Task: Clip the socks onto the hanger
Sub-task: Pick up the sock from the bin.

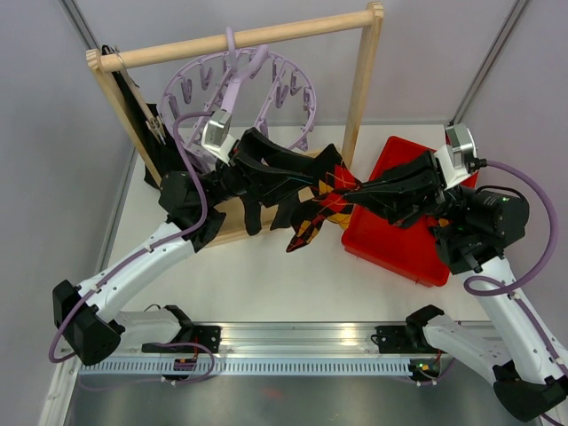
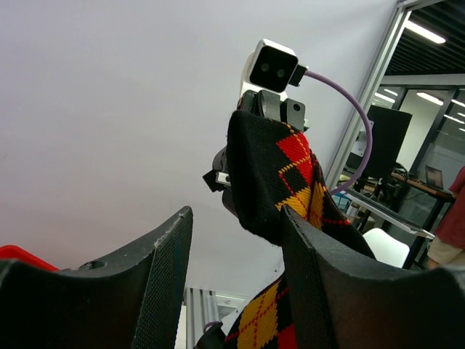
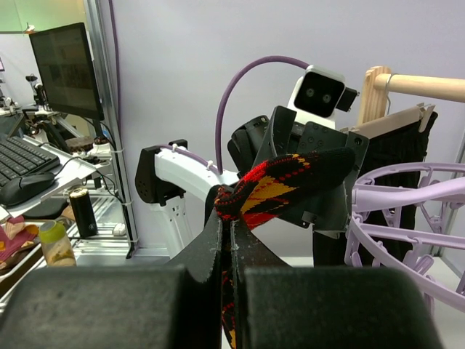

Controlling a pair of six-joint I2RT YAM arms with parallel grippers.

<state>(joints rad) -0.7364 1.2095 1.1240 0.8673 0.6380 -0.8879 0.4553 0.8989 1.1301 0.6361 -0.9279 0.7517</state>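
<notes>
**Soft, even light; close-up fingers out of focus**

The top view is bright and evenly lit from above. The white table (image 1: 266,275) carries only faint, soft-edged shadows under the arms, and the metal rail (image 1: 293,339) shows a mild sheen. Straight posts lean slightly toward the frame edges.

In the left wrist view, ceiling strip lights (image 2: 429,30) glare at the upper right. The fingers (image 2: 163,276) of the left gripper (image 2: 236,218) are dark and soft, while the sock (image 2: 272,171) is crisp. The right gripper (image 3: 229,218) fills its own view's bottom edge as a black blur.
</notes>
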